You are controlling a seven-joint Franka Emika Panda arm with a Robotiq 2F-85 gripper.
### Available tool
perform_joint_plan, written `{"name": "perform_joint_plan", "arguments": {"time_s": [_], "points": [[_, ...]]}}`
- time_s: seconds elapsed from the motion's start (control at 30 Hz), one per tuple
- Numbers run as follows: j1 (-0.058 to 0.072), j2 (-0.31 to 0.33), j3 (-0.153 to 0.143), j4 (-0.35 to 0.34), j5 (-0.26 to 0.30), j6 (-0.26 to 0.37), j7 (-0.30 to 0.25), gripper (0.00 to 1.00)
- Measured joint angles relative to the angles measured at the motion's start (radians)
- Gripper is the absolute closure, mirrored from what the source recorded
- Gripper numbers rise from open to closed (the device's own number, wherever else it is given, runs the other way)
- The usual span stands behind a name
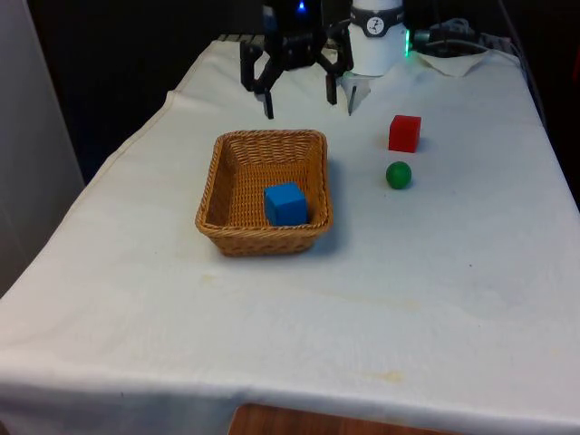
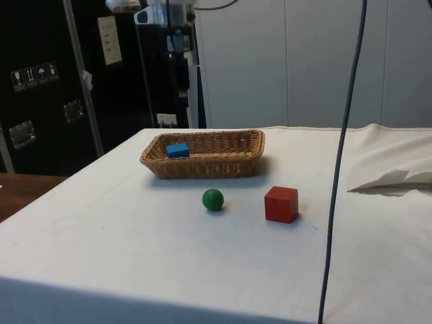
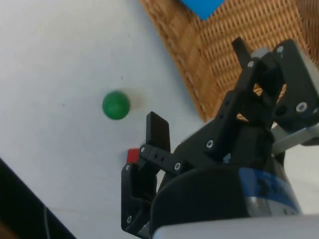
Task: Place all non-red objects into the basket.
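Front view: a blue cube (image 1: pixel 286 203) is lying inside the wicker basket (image 1: pixel 217 177), already sorted. To the front view's right, a green ball (image 1: pixel 399 175) is sitting on the white cloth (image 1: pixel 290 326), waiting for pickup, beside a red cube (image 1: pixel 404 133) that should stay out. Above the basket, the gripper (image 1: pixel 308 101) is hovering empty, fingers spread apart.

A white-clothed table (image 2: pixel 135 256) stands before dark cabinets (image 2: pixel 47 88) and a pale wall (image 2: pixel 283 61).
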State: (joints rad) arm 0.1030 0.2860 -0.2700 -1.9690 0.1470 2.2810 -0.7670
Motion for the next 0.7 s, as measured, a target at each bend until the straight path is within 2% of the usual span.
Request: {"name": "perform_joint_plan", "arguments": {"time_s": [0.1, 0.23, 0.7], "points": [[0.009, -0.019, 0.002, -0.005, 0.0, -0.026, 0.0, 0.0], [0.016, -0.039, 0.004, -0.023, -0.001, -0.03, 0.0, 0.0], [0.028, -0.104, 0.03, -0.067, -0.001, -0.067, -0.001, 0.0]]}}
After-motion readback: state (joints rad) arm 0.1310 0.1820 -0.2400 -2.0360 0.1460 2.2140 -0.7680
